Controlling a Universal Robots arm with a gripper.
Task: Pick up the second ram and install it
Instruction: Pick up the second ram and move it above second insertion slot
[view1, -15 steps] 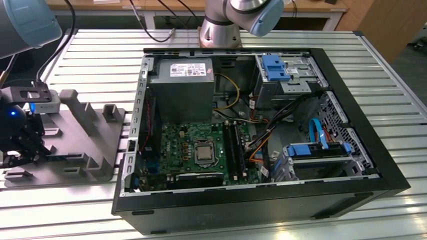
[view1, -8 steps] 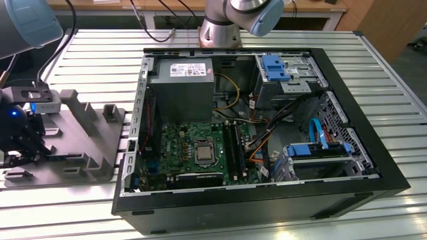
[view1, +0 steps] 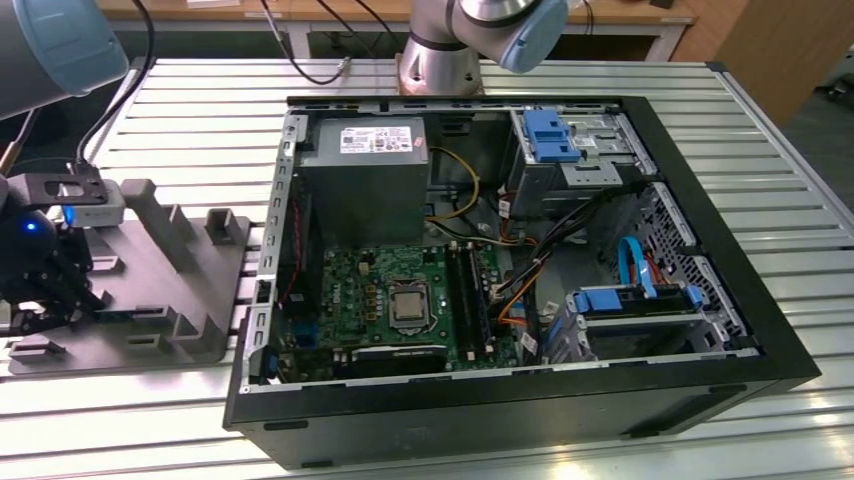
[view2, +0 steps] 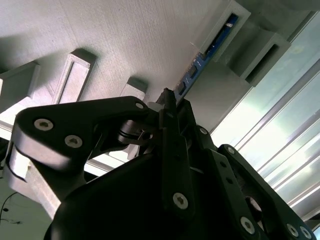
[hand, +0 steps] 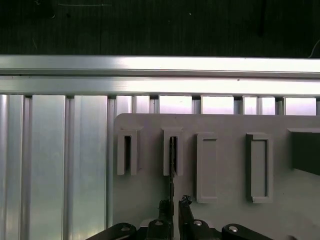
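Pick-up step, grasp stage. My claw (hand: 174, 204) is not yet closed on the near end of the second ram (hand: 172, 150). The ram stands on edge in its slot in the grey holder block (hand: 225, 125), straight ahead of my claw, not yet lifted. Judgement: extraction calls for a straight pull along the slot, without twisting.

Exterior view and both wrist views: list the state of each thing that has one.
computer case: lying flat, side open.
processor socket: bare, no cooler on it.
second ram: standing on edge in a holder block slot, not installed.
gripper: at the ram's edge.
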